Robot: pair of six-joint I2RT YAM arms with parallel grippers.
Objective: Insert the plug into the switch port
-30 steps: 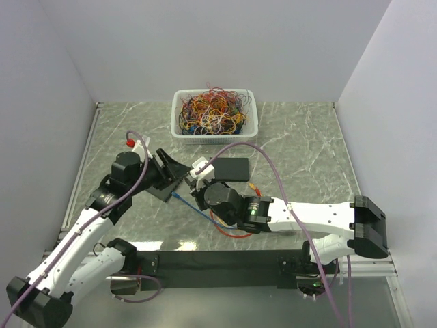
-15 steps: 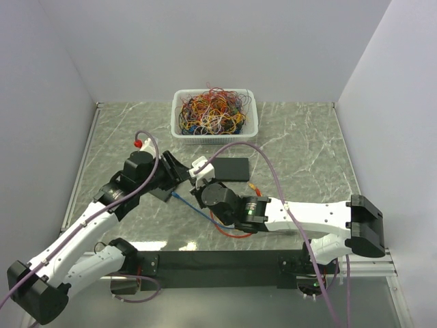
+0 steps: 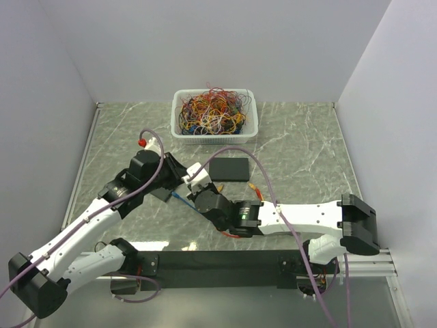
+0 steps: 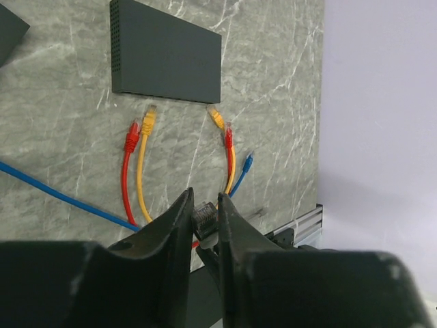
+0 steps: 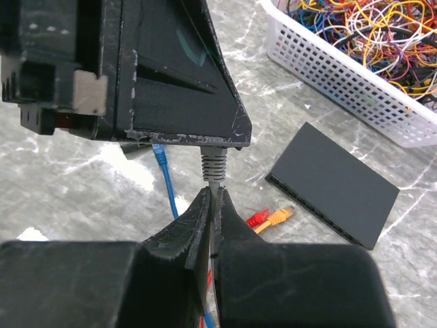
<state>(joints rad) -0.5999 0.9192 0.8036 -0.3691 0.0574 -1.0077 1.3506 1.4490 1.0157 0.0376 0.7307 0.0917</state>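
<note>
1. Since the earlier frame, the left arm has edged in toward the right wrist. The left pincer (image 4: 203, 199) has moved only slightly, from close by, to sit right against the right pincer (image 5: 212, 195).
2. The right wrist has drawn slightly nearer the arm bases. The network switch (image 3: 229, 169) and basket (image 3: 213, 137) are where they were.
3. The left pincer is pressed onto the plug (image 4: 203, 216), pinching it at the fingertips.
4. The right pincer is pressed onto the grey cable (image 5: 213, 166), just below the ribbed boot. The boot runs up into the left pincer's fingers.
5. Both arms therefore hold one cable, which I judge to be a handover or regrip of the plug to the left arm.
6. The plug is held up over the bench, well apart from the switch, and insertion is not yet begun.
7. Counts: one switch, one basket of tangled wires, one held plug.
8. Five loose cable ends lie near the switch:
   - left red end (image 4: 131, 141)
   - left yellow end (image 4: 148, 123)
   - right yellow end (image 4: 216, 117)
   - right red end (image 4: 229, 130)
   - blue end (image 4: 248, 162)
9. One blue cable (image 4: 54, 193) also runs across the bench.
10. Which port is meant, I cannot tell.
</note>
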